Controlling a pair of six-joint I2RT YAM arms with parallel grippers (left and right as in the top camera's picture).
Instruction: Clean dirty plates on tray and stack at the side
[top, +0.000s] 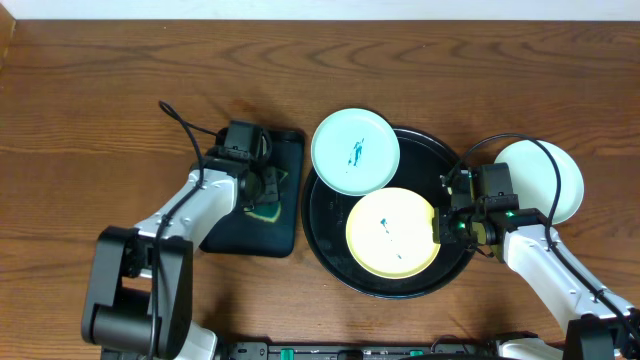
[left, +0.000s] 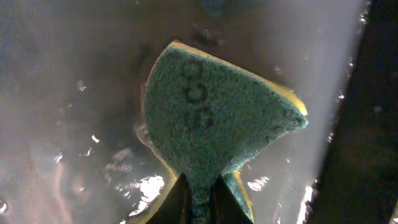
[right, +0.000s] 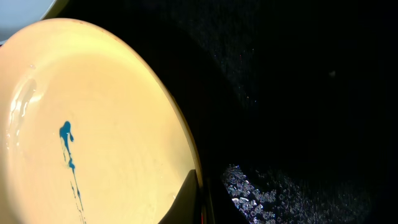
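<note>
Right gripper (top: 441, 228) was clamped on the yellow plate (top: 388, 236) at its 3 o'clock rim, with that plate sitting at 6 o'clock in the round black tray (top: 325, 215). Smudged mint plate (top: 355, 152) overlapped the tray's 11 o'clock rim. Second mint plate (top: 555, 170) sat outside at 3. Left gripper (left: 200, 200) pinched a green sponge (left: 217, 112) over the rectangular tray (top: 285, 225).

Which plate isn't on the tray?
The far-right mint plate, lying on the table; the yellow plate and smudged mint plate rest on the tray.
</note>
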